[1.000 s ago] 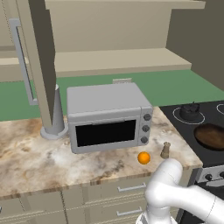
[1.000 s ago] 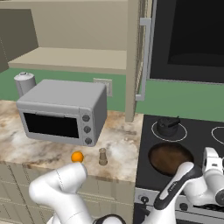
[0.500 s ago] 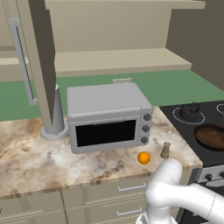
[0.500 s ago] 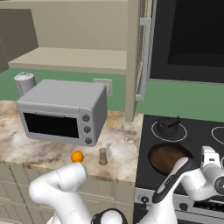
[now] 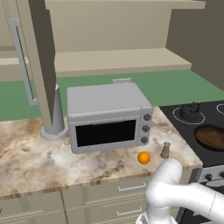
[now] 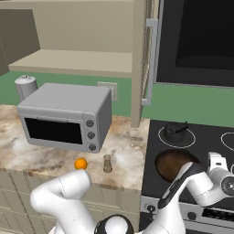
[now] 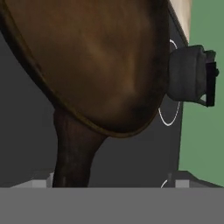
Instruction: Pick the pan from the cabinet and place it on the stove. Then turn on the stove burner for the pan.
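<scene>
**Pan set on the cooktop, its handle running back toward the fingers**

The shallow round dark brown frying pan (image 6: pixel 172 164) is seen lying on the black glass stove (image 6: pixel 205 137), at the front left of the cooktop, just in front of the small dark lidded pot (image 6: pixel 174 131), which stands apart from it inside a thin white ring. In the left base view the same pan (image 5: pixel 211 136) is cut by the right edge of the picture, with the pot (image 5: pixel 191 111) behind it.

In the hand view the pan's bowl (image 7: pixel 96 57) occupies the upper part, and its long straight dark handle (image 7: pixel 74 153) runs from the bowl's rim down toward the bottom edge, where the fingers would rise. The long axis of the handle is thus directed almost straight along the line of the hand, the bowl lying beyond it. The fingertips themselves are not resolved in this view, so whether they are spread or pinching the handle cannot be told. In the right base view the gripper (image 6: pixel 215 162) is seen low over the front right of the pan, close to the silver front panel of the stove.

The pan is judged to be placed; the burner knob remains to be turned. Since the small dark knobs (image 6: pixel 150 208) lie on the front panel below the pan, the hand is judged to need to withdraw along the handle's axis and drop to the panel.

The grey microwave (image 6: pixel 68 116), an orange ball (image 6: pixel 80 163) and a small shaker (image 6: pixel 107 163) stand on the marbled table (image 6: pixel 27 151), well apart from the stove. The open beige wall cabinet (image 6: pixel 77 59) hangs above.
</scene>
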Robot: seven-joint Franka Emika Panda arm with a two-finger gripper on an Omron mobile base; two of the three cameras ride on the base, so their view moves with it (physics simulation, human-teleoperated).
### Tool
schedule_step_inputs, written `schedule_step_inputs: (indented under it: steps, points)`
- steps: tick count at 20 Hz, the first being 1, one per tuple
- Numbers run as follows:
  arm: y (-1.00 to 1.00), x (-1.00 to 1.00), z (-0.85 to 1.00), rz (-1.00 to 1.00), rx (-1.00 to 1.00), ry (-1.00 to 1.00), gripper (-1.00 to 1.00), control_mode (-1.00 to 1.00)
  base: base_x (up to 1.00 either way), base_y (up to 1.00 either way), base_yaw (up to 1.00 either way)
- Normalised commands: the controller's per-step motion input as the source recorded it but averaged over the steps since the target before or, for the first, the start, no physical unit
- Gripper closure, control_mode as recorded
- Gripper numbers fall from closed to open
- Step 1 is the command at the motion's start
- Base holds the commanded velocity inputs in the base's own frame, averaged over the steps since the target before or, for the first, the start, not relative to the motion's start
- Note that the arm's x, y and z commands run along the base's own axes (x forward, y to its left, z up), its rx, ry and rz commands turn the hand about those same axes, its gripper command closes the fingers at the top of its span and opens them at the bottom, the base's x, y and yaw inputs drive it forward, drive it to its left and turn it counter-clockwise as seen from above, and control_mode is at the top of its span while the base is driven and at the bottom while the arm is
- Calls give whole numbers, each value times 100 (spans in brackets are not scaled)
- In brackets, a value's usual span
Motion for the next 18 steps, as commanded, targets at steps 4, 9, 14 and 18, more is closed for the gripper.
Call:
schedule_step_inputs:
  steps: [4,9,14,18]
  points:
    - [0,0,-7,0,0,7,-100,-100,0,0,0]
    - [0,-1,0,0,0,9,-100,-100,0,0,0]
    - [0,0,0,0,0,14,-100,-100,0,0,0]
    - [0,-1,0,0,1,9,-100,-100,0,0,0]
